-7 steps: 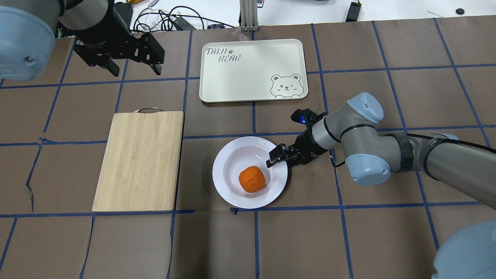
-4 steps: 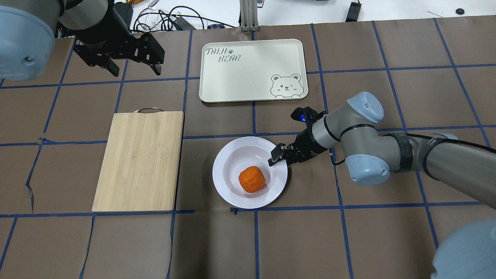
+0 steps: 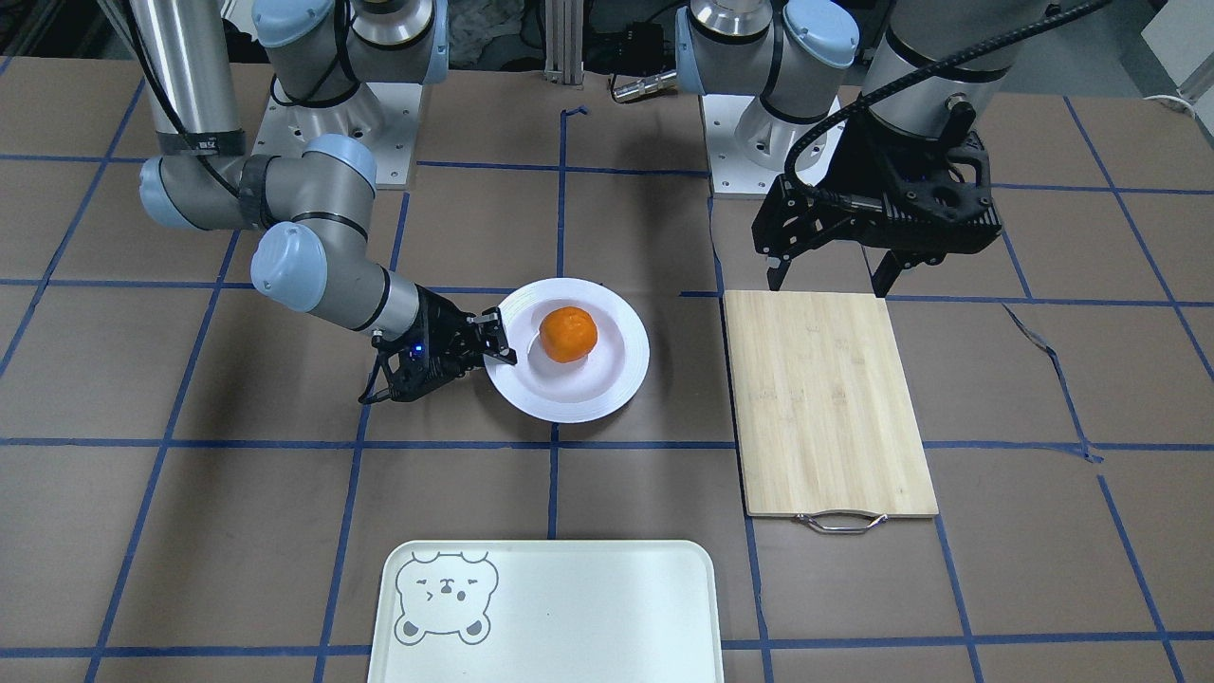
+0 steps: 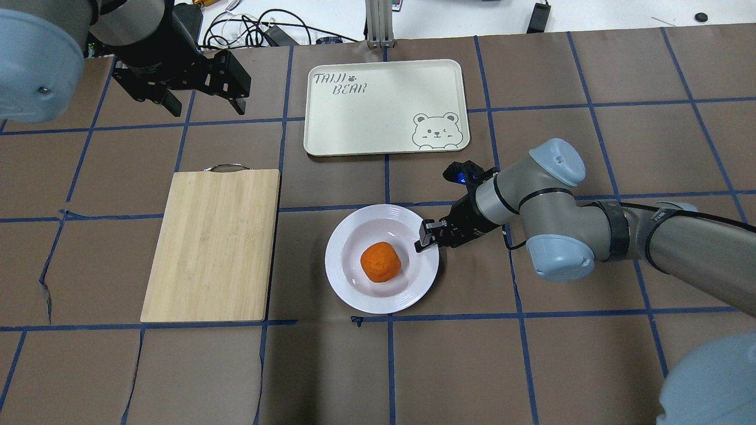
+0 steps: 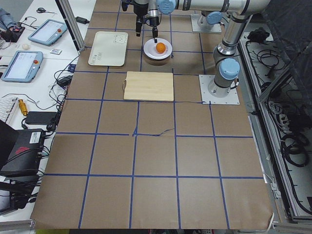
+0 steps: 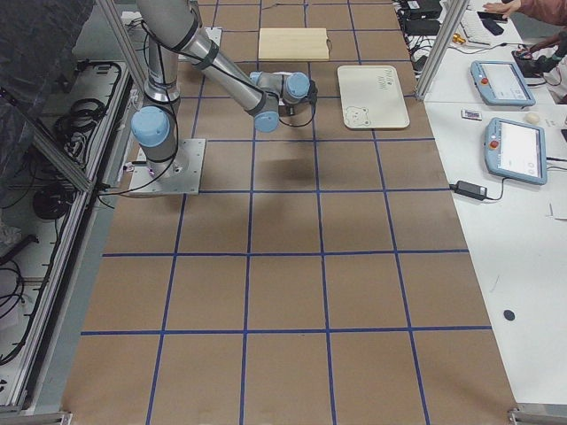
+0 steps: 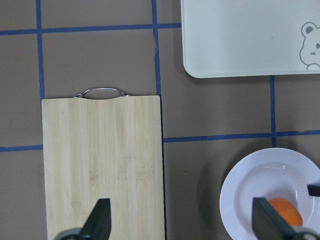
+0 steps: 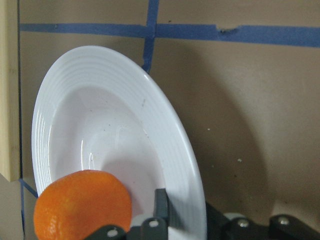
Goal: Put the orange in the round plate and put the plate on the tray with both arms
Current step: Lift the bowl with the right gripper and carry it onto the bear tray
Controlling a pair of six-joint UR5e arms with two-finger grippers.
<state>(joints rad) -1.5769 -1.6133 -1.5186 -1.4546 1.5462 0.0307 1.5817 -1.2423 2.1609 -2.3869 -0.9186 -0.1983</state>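
Robotics lab — arms [image 3: 313, 270] bolted to tape-gridded table [image 3: 190, 531], teach pendants [image 6: 518, 150] on side bench [image 6: 532, 257] (loose cables [image 4: 254, 29] alongside).

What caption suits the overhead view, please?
Right gripper grips the glossy white round plate by its rim, small bright orange inside.

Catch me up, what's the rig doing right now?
The right gripper appears clamped on the rim of the glossy white round plate, which sits on the table with the small bright-orange fruit in it. The left gripper hangs open beyond the bamboo cutting board, holding nothing. The cream-white rectangular tray does not hold the plate yet.
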